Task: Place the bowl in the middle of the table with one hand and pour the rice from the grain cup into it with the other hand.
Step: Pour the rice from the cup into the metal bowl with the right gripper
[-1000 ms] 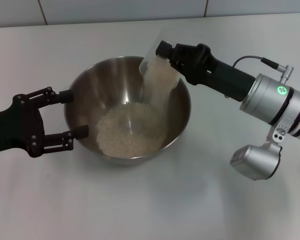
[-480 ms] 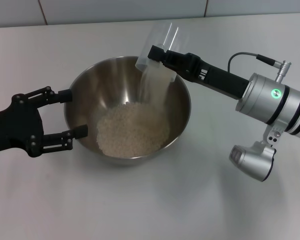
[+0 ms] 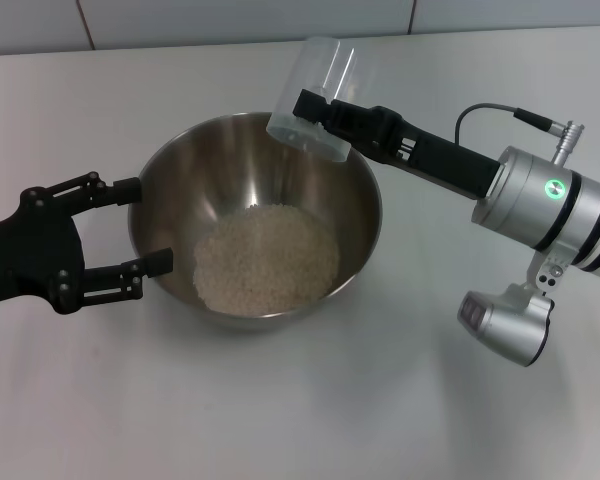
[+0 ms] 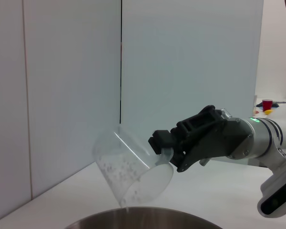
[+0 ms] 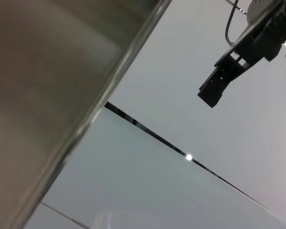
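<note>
The steel bowl (image 3: 170, 170) stands in the middle of the white table (image 3: 310, 410) with a pale heap of rice (image 3: 267, 258) in its bottom. My right gripper (image 3: 315, 112) is shut on the clear grain cup (image 3: 320, 68) and holds it tipped mouth-down over the bowl's far rim. The cup looks empty. In the left wrist view the cup (image 4: 126, 171) shows only a few stuck grains, held by the right gripper (image 4: 169, 145) above the bowl's rim (image 4: 133, 223). My left gripper (image 3: 142, 226) is open at the bowl's left side, its fingers above the rim.
A tiled wall edge runs along the back of the table. The right arm's silver wrist and its camera housing (image 3: 505, 325) hang over the table right of the bowl. The right wrist view shows the bowl's steel wall (image 5: 43, 71) close up.
The stream of rice from the cup into the bowl has stopped and the cup is now clear. The right gripper tipped it a little higher. The left gripper has hardly moved.
</note>
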`<state>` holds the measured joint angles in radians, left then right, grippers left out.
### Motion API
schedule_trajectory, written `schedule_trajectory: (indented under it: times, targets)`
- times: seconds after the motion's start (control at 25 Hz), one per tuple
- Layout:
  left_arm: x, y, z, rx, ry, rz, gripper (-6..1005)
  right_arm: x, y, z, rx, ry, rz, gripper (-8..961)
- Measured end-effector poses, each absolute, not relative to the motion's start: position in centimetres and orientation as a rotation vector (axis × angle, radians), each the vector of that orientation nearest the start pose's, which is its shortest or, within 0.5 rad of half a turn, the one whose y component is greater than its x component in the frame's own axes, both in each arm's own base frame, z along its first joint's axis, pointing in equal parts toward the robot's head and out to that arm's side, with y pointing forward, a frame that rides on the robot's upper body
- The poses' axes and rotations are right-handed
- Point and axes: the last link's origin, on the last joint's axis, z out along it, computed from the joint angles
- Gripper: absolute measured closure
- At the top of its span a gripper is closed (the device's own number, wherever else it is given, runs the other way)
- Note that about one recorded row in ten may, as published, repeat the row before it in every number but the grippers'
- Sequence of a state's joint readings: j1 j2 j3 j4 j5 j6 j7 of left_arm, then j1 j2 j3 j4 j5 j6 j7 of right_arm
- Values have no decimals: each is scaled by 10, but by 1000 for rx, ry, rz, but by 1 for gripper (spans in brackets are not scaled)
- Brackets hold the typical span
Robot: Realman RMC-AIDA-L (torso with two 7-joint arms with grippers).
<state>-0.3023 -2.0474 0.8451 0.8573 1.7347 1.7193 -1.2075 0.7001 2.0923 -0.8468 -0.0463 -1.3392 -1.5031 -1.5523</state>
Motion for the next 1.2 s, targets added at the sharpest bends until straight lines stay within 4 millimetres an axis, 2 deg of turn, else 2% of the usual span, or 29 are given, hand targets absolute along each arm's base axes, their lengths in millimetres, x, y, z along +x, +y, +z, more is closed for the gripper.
schedule_trajectory:
  times: [0.28, 0.36, 0.44, 0.56, 0.6, 0.68, 0.76, 0.8, 0.92, 0.96, 1.0, 1.12, 1.16, 1.2]
  targets:
    - [-271, 283, 40, -2693, -260, -811, 155, 207, 332, -63, -1231, -1681, 16, 935]
    - [-272, 283, 41, -2694, -257, -808, 155, 207, 330, -60, -1317, -1510, 80, 936]
    - [-272, 283, 41, -2694, -256, -808, 155, 206, 330, -59, -1343, -1445, 104, 936]
    - [-271, 283, 42, -2695, -251, -806, 155, 205, 333, -51, -1445, -1150, 225, 936]
    - [-271, 283, 42, -2695, -250, -806, 155, 205, 333, -51, -1445, -1150, 225, 936]
    - [-271, 283, 42, -2694, -249, -805, 155, 208, 334, -47, -1506, -1009, 298, 936]
    - [-271, 282, 42, -2694, -248, -803, 155, 216, 334, -40, -1608, -809, 435, 936]
    - [-271, 282, 42, -2694, -248, -803, 155, 216, 334, -40, -1608, -809, 435, 936]
    - [-271, 282, 42, -2696, -246, -802, 155, 229, 334, -28, -1680, -605, 567, 936]
    - [-271, 282, 42, -2698, -245, -799, 155, 239, 335, -18, -1715, -470, 648, 936]
    - [-271, 282, 42, -2698, -245, -799, 155, 239, 335, -18, -1715, -470, 648, 936]
    - [-272, 282, 43, -2700, -243, -796, 155, 260, 337, 4, -1756, -251, 754, 935]
    - [-272, 282, 43, -2701, -242, -795, 155, 274, 340, 21, -1789, -106, 811, 935]
    - [-272, 282, 43, -2702, -241, -795, 155, 274, 340, 21, -1789, -106, 811, 935]
